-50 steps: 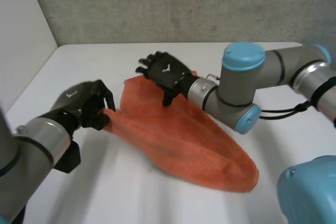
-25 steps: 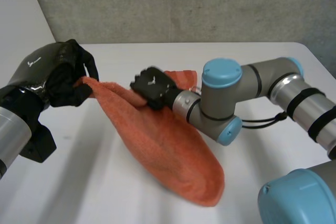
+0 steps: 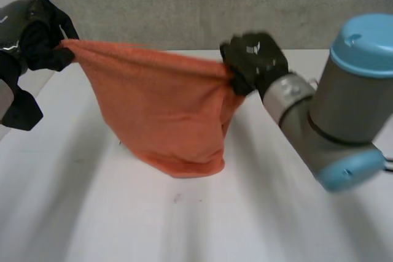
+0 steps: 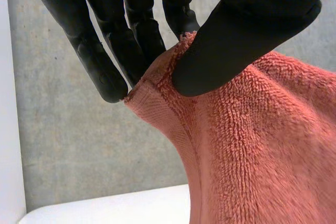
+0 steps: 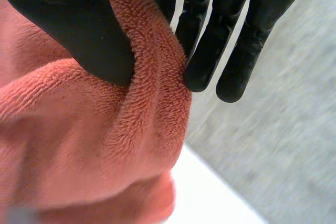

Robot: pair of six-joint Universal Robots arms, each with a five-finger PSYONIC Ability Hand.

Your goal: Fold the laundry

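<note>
pinching orange towel [image 3: 163, 108] at both ends of its upper edge with left hand [image 3: 38, 34] and right hand [image 3: 255, 59], spread above the table [image 3: 184, 228].

You see a plain salmon-orange towel [image 3: 163, 108], unpatterned; the left hand [image 3: 37, 35] and right hand [image 3: 255, 59] are black, the bench [image 3: 92, 213] white, the wall [image 3: 184, 4] mottled grey.

I can't tell whether the towel's [image 3: 163, 111] lower end touches the tabletop [image 3: 92, 213]. The towel hides part of the tabletop's far edge, and my right arm [image 3: 350, 96] runs out of the head view.
</note>
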